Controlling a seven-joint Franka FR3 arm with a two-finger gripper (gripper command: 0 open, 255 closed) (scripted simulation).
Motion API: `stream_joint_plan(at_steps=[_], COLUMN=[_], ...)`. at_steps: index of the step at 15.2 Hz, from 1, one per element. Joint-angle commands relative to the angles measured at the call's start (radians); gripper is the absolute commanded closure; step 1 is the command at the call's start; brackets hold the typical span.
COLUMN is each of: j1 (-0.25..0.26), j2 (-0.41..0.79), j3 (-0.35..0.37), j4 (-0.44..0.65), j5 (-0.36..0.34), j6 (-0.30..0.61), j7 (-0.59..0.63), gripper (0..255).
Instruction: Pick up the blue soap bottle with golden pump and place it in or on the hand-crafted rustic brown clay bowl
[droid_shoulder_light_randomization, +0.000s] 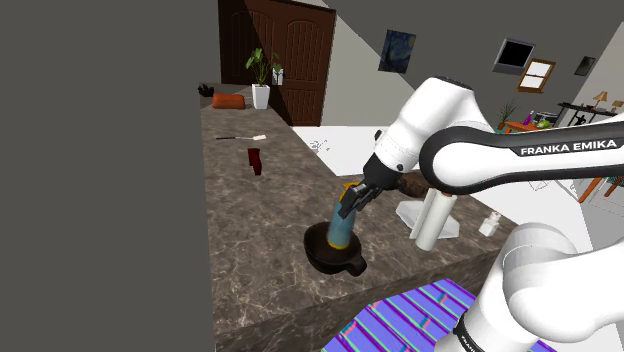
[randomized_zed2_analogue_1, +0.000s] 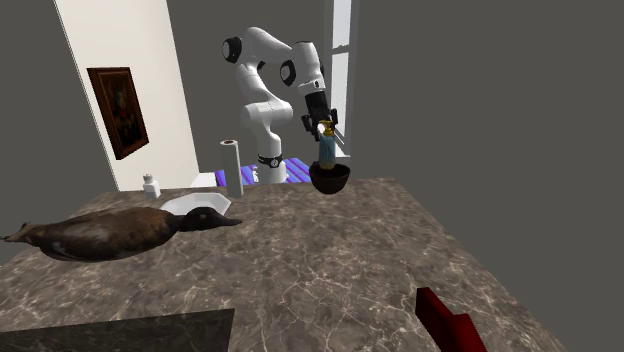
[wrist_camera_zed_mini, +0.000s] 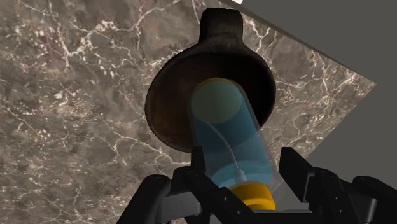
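We found the all-black two-finger gripper (droid_shoulder_light_randomization: 351, 201) closed on the translucent blue soap bottle with golden pump (wrist_camera_zed_mini: 230, 137). Its fingers (wrist_camera_zed_mini: 299, 173) clasped the bottle high up, at the neck beside the golden collar.

The bottle hung base-first directly ahead of the hand. Its lower end lay within the rim of the dark brown rustic clay bowl with a stub handle (wrist_camera_zed_mini: 160, 105). We could not tell whether the base touched the bowl's floor. The bowl sat on the brown veined marble counter (wrist_camera_zed_mini: 70, 95), straight beyond the fingertips.

We judged the bottle light, rigid and smooth-walled, hence liable to slip or swing when held near the top. We rated the neck a workable hold and the pump head a poor one. We treated the clay bowl as brittle, so contact called for a gentle descent.
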Motion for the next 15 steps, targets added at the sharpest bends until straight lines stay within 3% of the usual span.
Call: stream_joint_plan(at_steps=[1, 2, 3, 8, 12, 15], j1=[0.000, 0.000, 0.000, 0.000, -0.006, -0.006], j2=[0.000, 0.000, 0.000, 0.000, -0.101, -0.101], j3=[0.000, 0.000, 0.000, 0.000, -0.016, -0.016], j4=[0.000, 0.000, 0.000, 0.000, 0.072, 0.072], j5=[0.000, 0.000, 0.000, 0.000, -0.017, -0.017], j6=[0.001, 0.001, 0.001, 0.001, -0.173, -0.173], j7=[0.000, 0.000, 0.000, 0.000, 0.004, 0.004], gripper=[255, 255, 0, 0, 0, 0])
